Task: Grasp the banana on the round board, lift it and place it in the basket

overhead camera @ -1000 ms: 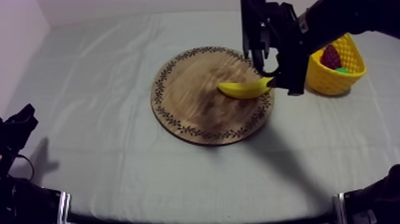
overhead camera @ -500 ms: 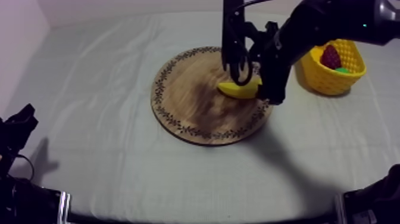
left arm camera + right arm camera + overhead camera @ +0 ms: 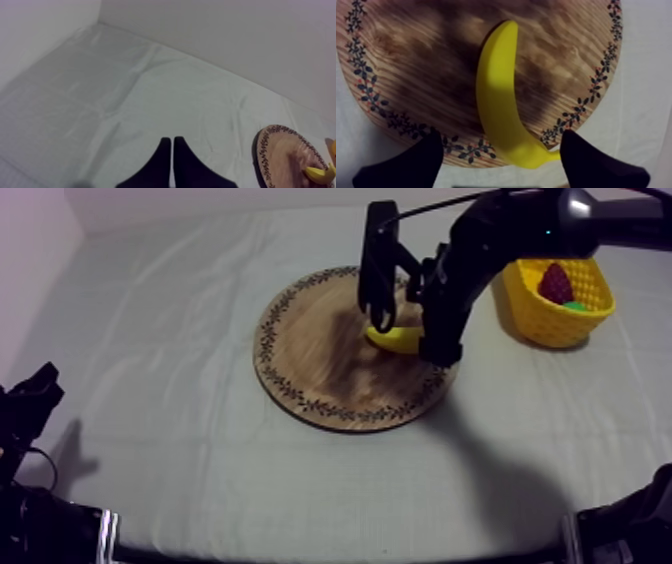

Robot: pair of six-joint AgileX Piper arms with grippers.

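The banana (image 3: 398, 340) lies on the right part of the round wooden board (image 3: 310, 358). My right gripper (image 3: 408, 330) hangs directly over it, open, one finger on each side of the fruit. In the right wrist view the banana (image 3: 498, 100) runs lengthwise between the two spread fingers (image 3: 411, 165), with the gripper (image 3: 502, 136) straddling its lower end above the board's patterned rim (image 3: 366, 95). My left gripper (image 3: 30, 403) rests low at the left, and its fingers (image 3: 171, 150) lie together as a narrow wedge. The yellow basket (image 3: 590, 288) stands to the right of the board.
Inside the basket sit a small red fruit (image 3: 556, 283) and something green (image 3: 575, 306). The left wrist view looks across bare cloth to the board (image 3: 280, 155) and the banana's tip (image 3: 320, 173). Open cloth lies in front of and left of the board.
My right arm has swung left from the board's right edge and lowered, so its open fingers now straddle the banana. The banana and left arm have not moved.
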